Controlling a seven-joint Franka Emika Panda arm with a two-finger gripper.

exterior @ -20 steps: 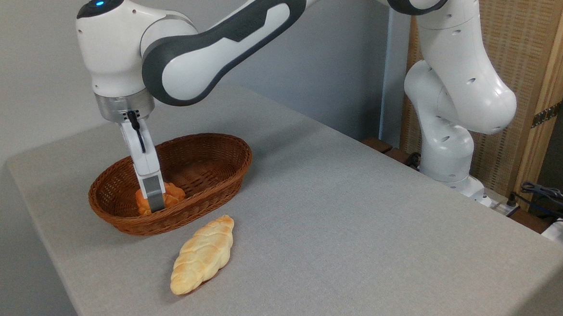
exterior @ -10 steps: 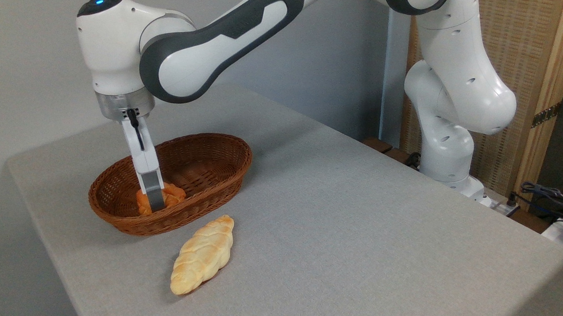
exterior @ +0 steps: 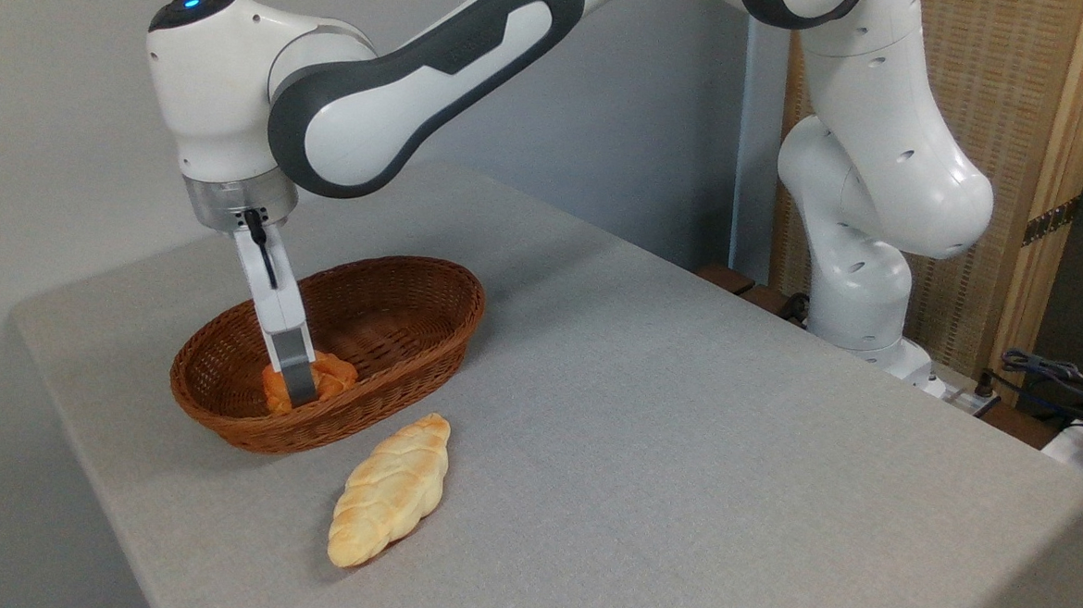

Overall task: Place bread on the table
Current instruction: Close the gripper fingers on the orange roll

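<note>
The bread (exterior: 334, 374), a small orange-brown knotted bun, sits low inside the brown wicker basket (exterior: 433, 335) at its near-left end. My gripper (exterior: 301, 386) reaches straight down into the basket and is shut on the bread. One grey-tipped finger (exterior: 295, 370) crosses the bun's front, and the other finger is hidden behind it. The bun's lower part is hidden by the basket's rim. The table (exterior: 684, 423) is a light grey fabric-like top that carries the basket.
A longer pale-yellow braided loaf (exterior: 393, 491) lies on the table just in front of the basket. My arm's base (exterior: 861, 302) stands at the table's far right edge. Cables (exterior: 1057, 373) and a wooden screen (exterior: 1005, 134) are behind it.
The wrist and finger have moved very slightly inside the basket. The bun stays between the fingers, and the loaf and basket have not moved.
</note>
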